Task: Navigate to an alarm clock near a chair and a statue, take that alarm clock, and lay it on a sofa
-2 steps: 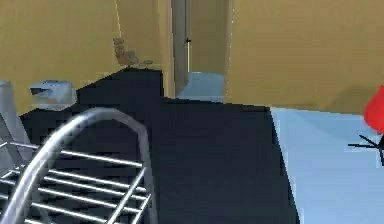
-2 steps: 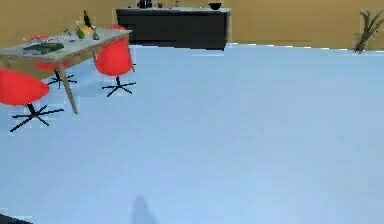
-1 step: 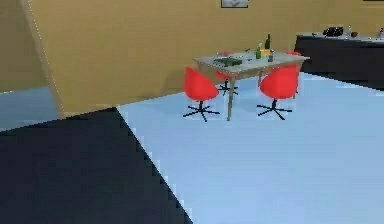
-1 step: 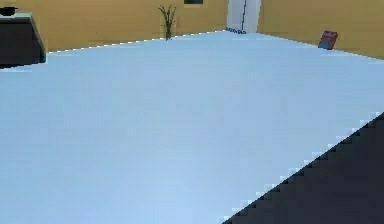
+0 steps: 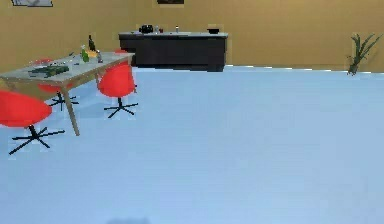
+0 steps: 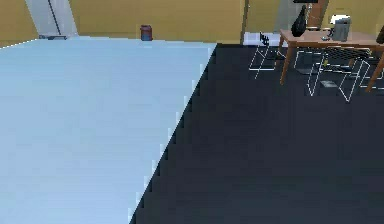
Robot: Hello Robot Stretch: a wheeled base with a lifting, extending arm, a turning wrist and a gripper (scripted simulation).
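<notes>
1. Of the gripper, the state could not be told.
2. In the forward view, a wooden table (image 5: 62, 72) stood at the left on a pale blue floor (image 5: 230, 150), with bottles (image 5: 90, 47) and other small items on top.
3. Several red chairs (image 5: 22, 108) (image 5: 117, 82) stood just beside that table.
4. A dark sideboard (image 5: 175, 50) stood against the yellow far wall, and a potted plant (image 5: 362, 52) was well apart at the right.
5. In the arm side view, pale floor met dark floor (image 6: 280, 150). A second wooden table (image 6: 318, 41) stood at the upper right among white wire-framed chairs (image 6: 265, 55).
6. On it sat a dark object (image 6: 300, 20) and a pale boxy object (image 6: 341, 28). Whether either was the alarm clock could not be told.
7. A small dark reddish container (image 6: 147, 33) stood by the far wall.
</notes>
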